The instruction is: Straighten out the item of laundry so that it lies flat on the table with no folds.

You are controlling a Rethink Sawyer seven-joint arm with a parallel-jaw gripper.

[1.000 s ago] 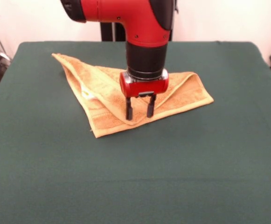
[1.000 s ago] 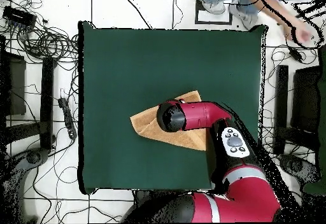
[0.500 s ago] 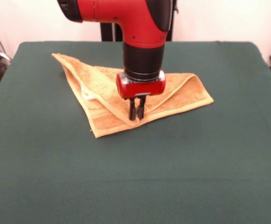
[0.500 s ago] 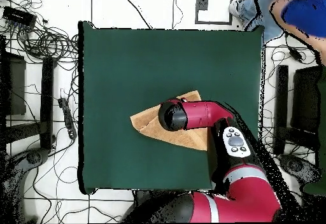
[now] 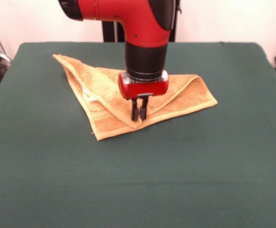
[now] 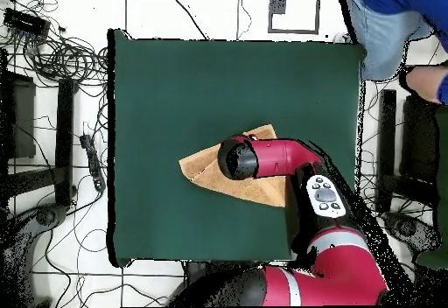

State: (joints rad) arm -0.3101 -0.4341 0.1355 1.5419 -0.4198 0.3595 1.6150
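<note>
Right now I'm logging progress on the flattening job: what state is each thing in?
Orange-tan terry towel: folded over itself into a rough triangle, not flat.
Red-and-black gripper: shut on the towel's front folded edge.
Dark green cloth-topped table: bears the towel.
Person: standing off the table's corner, in the overhead view.

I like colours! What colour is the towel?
Orange-tan, the towel shows best in the front view.
</note>
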